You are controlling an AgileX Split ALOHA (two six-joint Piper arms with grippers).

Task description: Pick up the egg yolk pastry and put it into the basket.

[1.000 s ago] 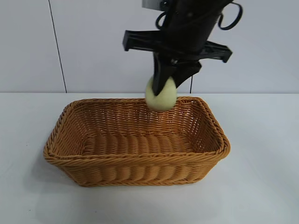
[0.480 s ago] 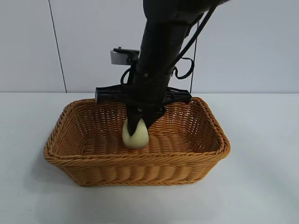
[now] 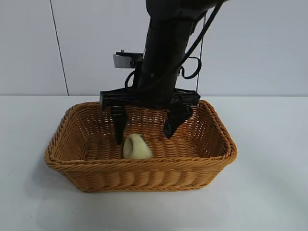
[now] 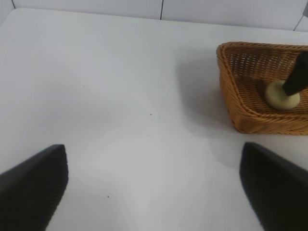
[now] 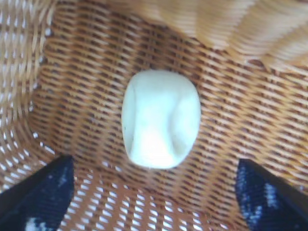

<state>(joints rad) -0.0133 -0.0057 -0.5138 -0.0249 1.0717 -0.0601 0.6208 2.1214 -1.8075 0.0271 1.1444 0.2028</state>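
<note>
Exterior view: right gripper [image 3: 146,131] jaws wide open over egg yolk pastry [image 3: 136,147] lying in basket [image 3: 217,154] | left gripper [image 4: 154,185] parked, open | advice: lift straight up, clear of rim.

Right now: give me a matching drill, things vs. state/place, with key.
Things:
1. egg yolk pastry
2. right gripper
3. left gripper
4. basket

States:
A. open, over bare table away from the basket
B. open, just above the pastry
C. lying on the basket floor
D. standing on the white table

Pairs: 1-C, 2-B, 3-A, 4-D
</note>
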